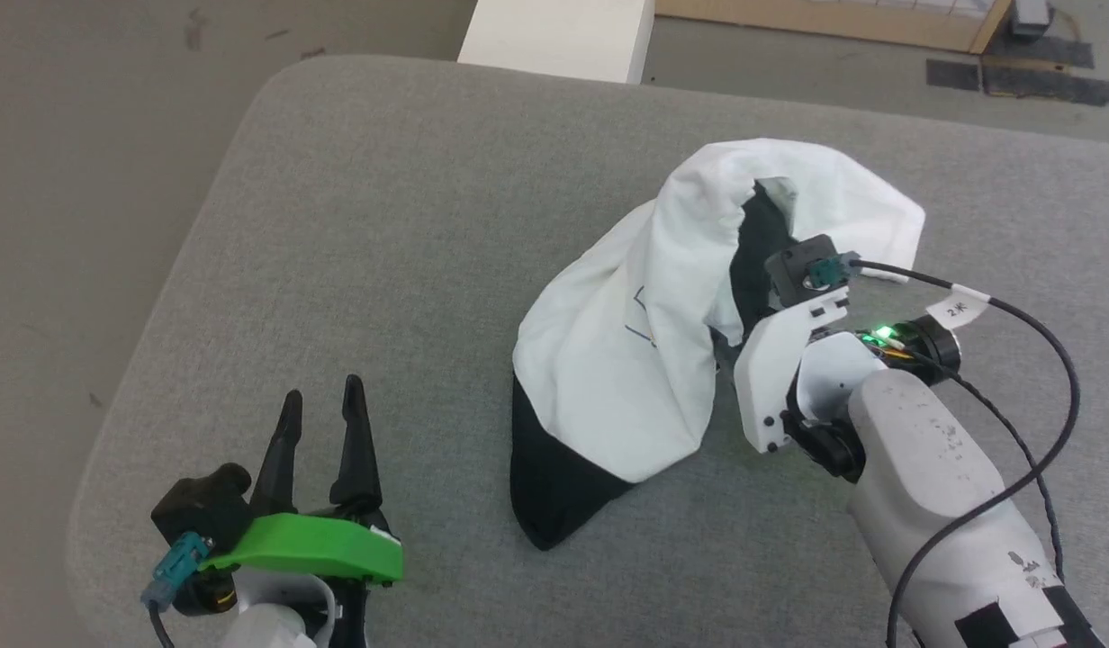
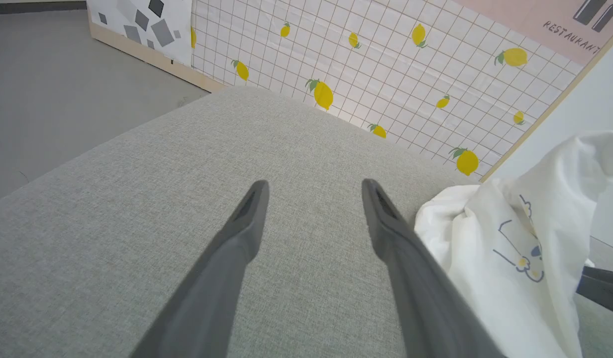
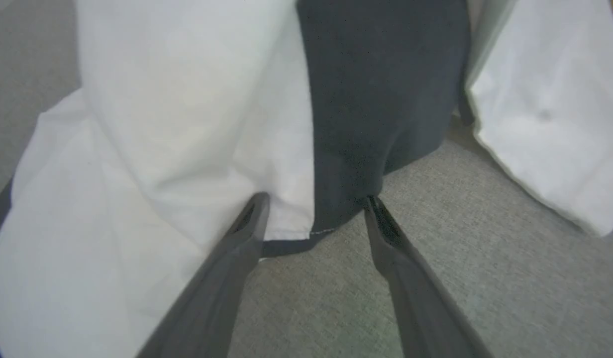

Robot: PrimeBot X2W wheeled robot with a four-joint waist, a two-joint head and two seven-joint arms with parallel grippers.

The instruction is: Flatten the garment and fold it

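Nearest me, the left gripper (image 1: 322,391) hovers over bare grey padded surface (image 1: 383,225), its two dark fingers spread and holding nothing, off to the left of the cloth. To its right, the right gripper (image 3: 315,198) is pushed in low against the garment (image 1: 626,360). Its fingers are also spread, with their tips at the cloth's lower edge where white fabric meets a black panel, but not pinching it.

The garment sits right of the middle of the surface in a crumpled, hood-like heap, with one black sleeve (image 1: 554,495) trailing toward me. I judge the flattening barely begun: this looks like the reach for a renewed grip. Next, the right fingers need to close on that edge, ideally one layer only, while the left comes across to take another edge so the two can draw the cloth out.

Beyond the far edge stands a white box (image 1: 559,36); I cannot tell what it holds.
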